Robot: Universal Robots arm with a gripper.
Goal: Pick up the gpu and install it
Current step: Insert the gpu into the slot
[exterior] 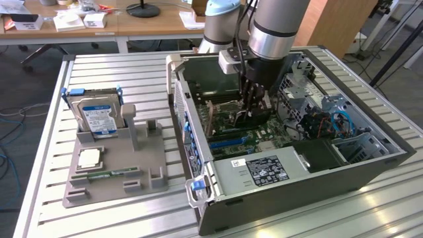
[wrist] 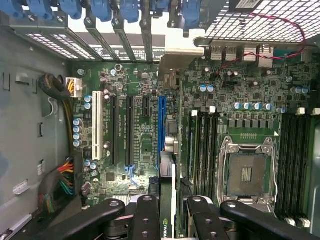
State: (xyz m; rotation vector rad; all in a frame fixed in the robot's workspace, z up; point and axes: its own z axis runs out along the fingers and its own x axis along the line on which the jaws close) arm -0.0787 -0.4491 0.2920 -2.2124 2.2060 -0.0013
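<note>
Grasping the gpu (wrist: 164,227) edge-on, tool (wrist: 171,204) clamped partway on it, above the blue slot (wrist: 161,125)

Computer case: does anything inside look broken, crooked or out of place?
Nothing looks broken or spilled. The computer case lies open on its side; the pincer holds the gpu edge-on over the motherboard.

The desk (exterior: 112,69) is ribbed bare aluminium with a dull sheen, and the holder (exterior: 112,153) on it is matt grey plastic. The computer case (exterior: 297,198) is dark matt metal outside, bare perforated steel within — its motherboard (wrist: 140,135) glossy green laminate with a blue plastic slot (wrist: 161,125) — while the claw (wrist: 172,200) is matt black, like the face of the gpu (wrist: 165,227).
</note>
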